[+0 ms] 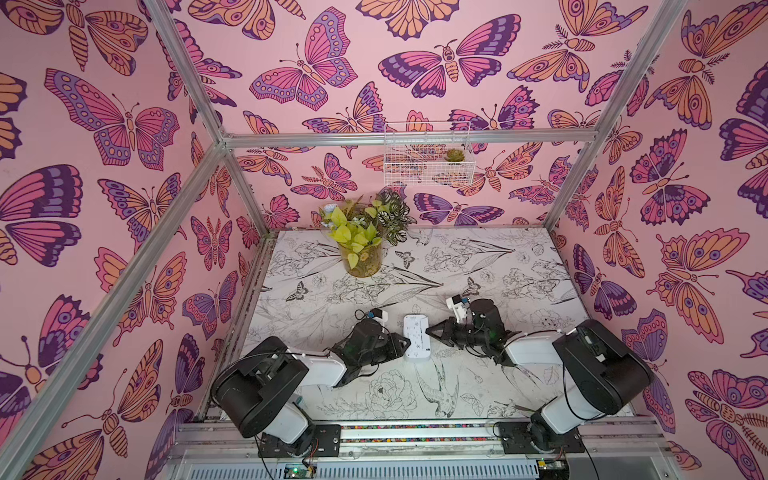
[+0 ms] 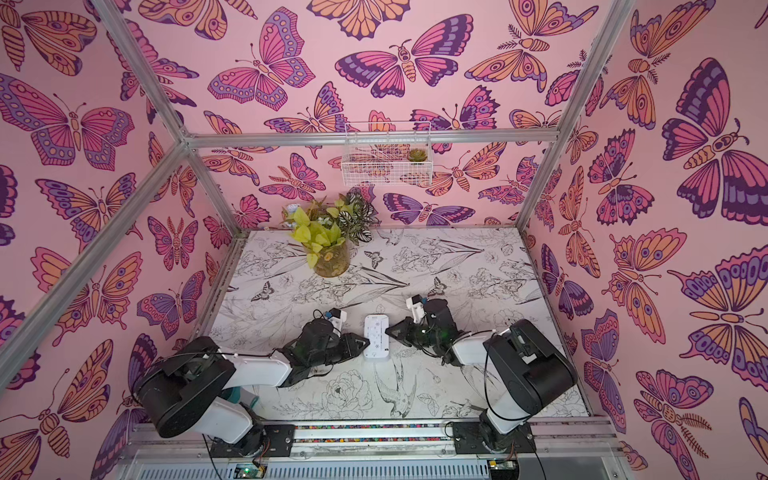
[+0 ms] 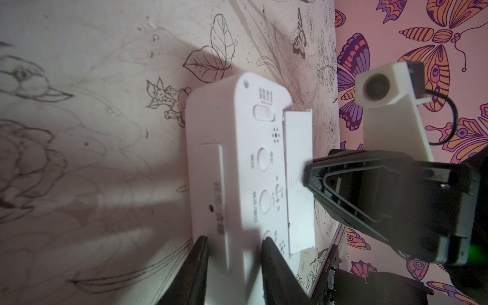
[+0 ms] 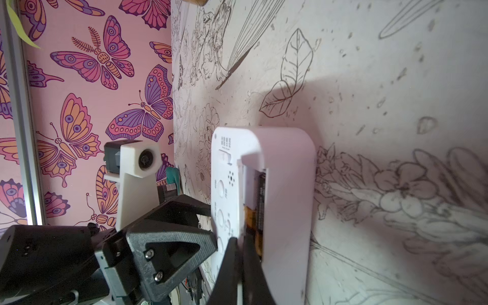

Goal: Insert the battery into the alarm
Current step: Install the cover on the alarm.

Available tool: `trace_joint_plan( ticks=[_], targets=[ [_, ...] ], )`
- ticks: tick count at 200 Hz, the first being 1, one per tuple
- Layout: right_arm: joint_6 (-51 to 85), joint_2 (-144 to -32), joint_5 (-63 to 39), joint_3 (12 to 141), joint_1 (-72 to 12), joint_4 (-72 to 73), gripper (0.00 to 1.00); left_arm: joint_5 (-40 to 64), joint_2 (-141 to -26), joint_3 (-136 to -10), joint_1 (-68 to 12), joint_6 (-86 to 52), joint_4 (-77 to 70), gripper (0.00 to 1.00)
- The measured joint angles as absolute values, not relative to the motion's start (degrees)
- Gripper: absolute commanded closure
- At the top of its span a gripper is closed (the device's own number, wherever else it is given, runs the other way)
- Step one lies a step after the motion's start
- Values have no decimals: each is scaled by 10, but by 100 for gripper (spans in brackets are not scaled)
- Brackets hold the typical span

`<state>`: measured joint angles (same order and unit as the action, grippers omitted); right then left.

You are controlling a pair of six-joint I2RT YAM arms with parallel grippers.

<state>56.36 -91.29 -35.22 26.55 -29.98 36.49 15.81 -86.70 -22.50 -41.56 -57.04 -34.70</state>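
Evidently the main step is close to done. The alarm [image 1: 417, 332] lies back-up on the counter [image 1: 498, 374], a little toward 6 o'clock from its middle. In the right wrist view its battery compartment [image 4: 249, 184] stands open along one long edge, with a dark battery [image 4: 260, 200] lying lengthwise inside. Whether the battery is pressed fully home against its contacts I cannot tell. What looks left is the closing up: the battery cover [image 3: 299, 158], a flat white panel, appears to stand off that same edge instead of lying flush. The left fingers [image 3: 194, 269] reach in from the alarm's 9 o'clock. They are part-way open, one on each side of the alarm's edge, and I judge that they grip it to steady it. The right fingers [image 4: 229, 266], at the alarm's 3 o'clock, are closed together with their tips at the cover. Whether they pinch that thin panel or merely push on it is not clear. As for other containers, a glass pot [image 1: 365, 262] at about 11 o'clock on the counter holds leafy plants [image 1: 353, 228]. A white wire basket [image 1: 415, 176] on the back wall at 12 o'clock holds one small succulent [image 1: 455, 155]. Both are well apart from the work.
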Motion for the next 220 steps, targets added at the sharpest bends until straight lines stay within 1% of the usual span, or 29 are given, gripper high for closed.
trace_joint_plan(
  ticks=[40, 78, 131, 171, 197, 220],
  targets=[
    [561, -915, -352, 266, -299, 364, 90, 154, -864, -225, -416, -568, -343, 64],
    [545, -907, -341, 274, -300, 329, 83, 152, -859, -225, -416, -565, -336, 64],
    [524, -901, -332, 296, -309, 285, 79, 149, -851, -225, -416, -563, -324, 65],
    [500, -870, -294, 308, -317, 216, 74, 149, -849, -225, -416, -560, -319, 65],
    [485, -861, -266, 309, -322, 164, 74, 150, -849, -225, -416, -560, -319, 65],
    [479, -860, -256, 318, -328, 149, 74, 150, -849, -225, -416, -559, -318, 65]
  ],
)
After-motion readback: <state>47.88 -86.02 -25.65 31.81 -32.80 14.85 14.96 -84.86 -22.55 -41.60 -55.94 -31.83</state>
